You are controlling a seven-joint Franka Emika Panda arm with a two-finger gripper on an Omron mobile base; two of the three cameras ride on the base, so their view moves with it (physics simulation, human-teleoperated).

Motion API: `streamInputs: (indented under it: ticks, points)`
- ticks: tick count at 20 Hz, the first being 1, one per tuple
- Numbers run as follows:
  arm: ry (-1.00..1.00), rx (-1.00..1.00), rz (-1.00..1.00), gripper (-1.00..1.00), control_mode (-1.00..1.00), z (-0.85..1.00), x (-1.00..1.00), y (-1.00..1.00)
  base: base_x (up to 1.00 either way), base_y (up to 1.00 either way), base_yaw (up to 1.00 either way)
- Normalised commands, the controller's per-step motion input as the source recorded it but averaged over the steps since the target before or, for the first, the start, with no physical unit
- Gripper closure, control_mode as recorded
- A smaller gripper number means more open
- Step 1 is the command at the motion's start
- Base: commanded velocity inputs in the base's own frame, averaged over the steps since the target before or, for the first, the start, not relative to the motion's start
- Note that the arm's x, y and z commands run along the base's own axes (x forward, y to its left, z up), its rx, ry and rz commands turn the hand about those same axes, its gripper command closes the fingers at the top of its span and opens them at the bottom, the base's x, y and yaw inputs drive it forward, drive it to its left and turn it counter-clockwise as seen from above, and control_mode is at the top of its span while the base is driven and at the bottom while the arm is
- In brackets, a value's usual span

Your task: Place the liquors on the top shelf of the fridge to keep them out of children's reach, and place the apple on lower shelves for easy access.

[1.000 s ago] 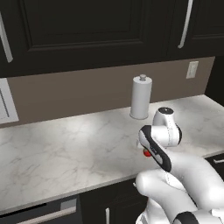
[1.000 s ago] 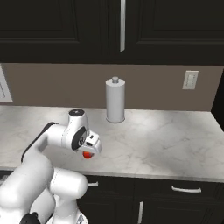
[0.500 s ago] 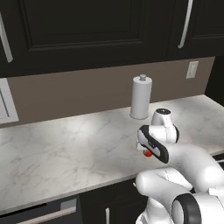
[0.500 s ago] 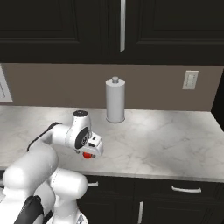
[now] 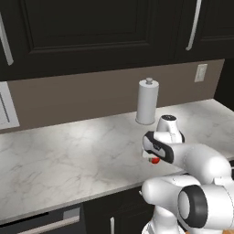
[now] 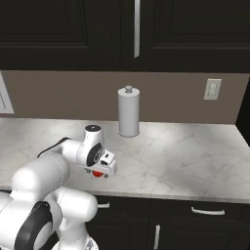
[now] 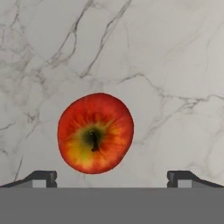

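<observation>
The apple, red with a yellow-green patch round its stem, lies on the marble counter straight below my hand. My gripper hangs over it, open, with the fingertips wide apart on either side and nothing between them. From the base views only a sliver of the apple peeks out under the hand, near the counter's front edge. The liquors and the fridge are out of view.
A white paper towel roll with a knob stands at the back of the counter against the brown wall. Black cabinets hang above. A wall socket sits to the right.
The hand has come down a little over the apple and the arm's elbow has shifted; the apple and the roll have stayed put.
</observation>
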Motion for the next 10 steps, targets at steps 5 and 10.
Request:
streamInputs:
  ticks: [5, 10]
  points:
    - [0.00, 0.00, 0.00, -1.00, -1.00, -0.13, 0.05, 0.00, 0.00, 0.00, 0.00]
    - [0.00, 0.00, 0.00, -1.00, -1.00, -0.13, 0.07, 0.00, 0.00, 0.00, 0.00]
